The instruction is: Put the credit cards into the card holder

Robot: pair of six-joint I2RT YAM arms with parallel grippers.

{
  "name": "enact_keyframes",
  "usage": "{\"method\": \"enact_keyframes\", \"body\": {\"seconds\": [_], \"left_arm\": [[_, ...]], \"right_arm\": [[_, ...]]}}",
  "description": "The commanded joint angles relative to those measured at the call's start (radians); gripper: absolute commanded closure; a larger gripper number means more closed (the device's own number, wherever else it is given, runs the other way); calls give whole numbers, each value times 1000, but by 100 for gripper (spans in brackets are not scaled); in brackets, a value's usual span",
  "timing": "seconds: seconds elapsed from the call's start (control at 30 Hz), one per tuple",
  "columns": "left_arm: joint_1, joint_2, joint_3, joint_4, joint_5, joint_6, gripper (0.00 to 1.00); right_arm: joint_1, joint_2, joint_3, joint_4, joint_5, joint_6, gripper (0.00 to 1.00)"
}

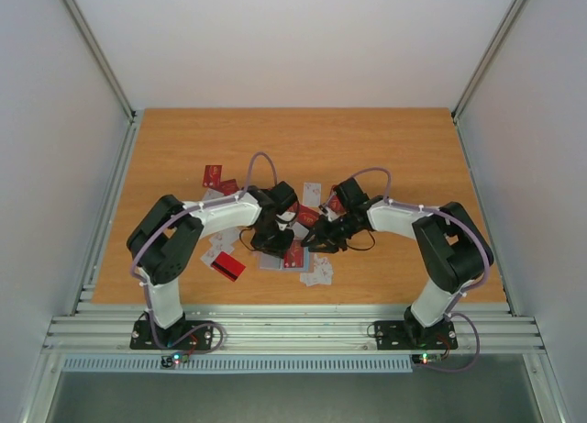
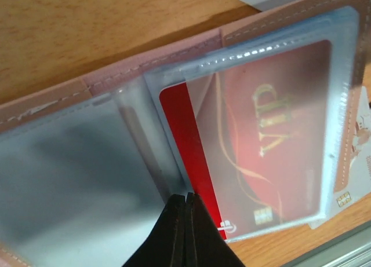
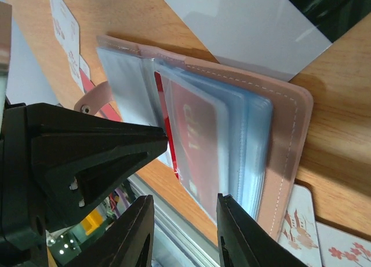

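Now, with your left end effector shut on nothing, tips against the red card partly inside the open card holder on the counter, push it squarely home while the half-open, empty right end effector braces the card holder

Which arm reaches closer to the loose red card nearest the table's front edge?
Left. The left end effector sits just right of the red card; the right end effector is farther right, past the left one.
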Motion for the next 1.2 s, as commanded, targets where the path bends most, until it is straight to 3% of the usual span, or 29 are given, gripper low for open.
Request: {"method": "enact_keyframes", "body": {"seconds": [0.0, 0.7, 1.17], "left_arm": [[4, 34, 33, 28, 20, 15, 100], [4, 94, 62, 24, 57, 58, 100], [19, -2, 67, 0, 69, 20, 100]], "right_arm": [[1, 29, 27, 19, -20, 11, 69], [1, 96, 62, 32, -46, 5, 69], [16, 69, 93, -7, -91, 3, 70]]}}
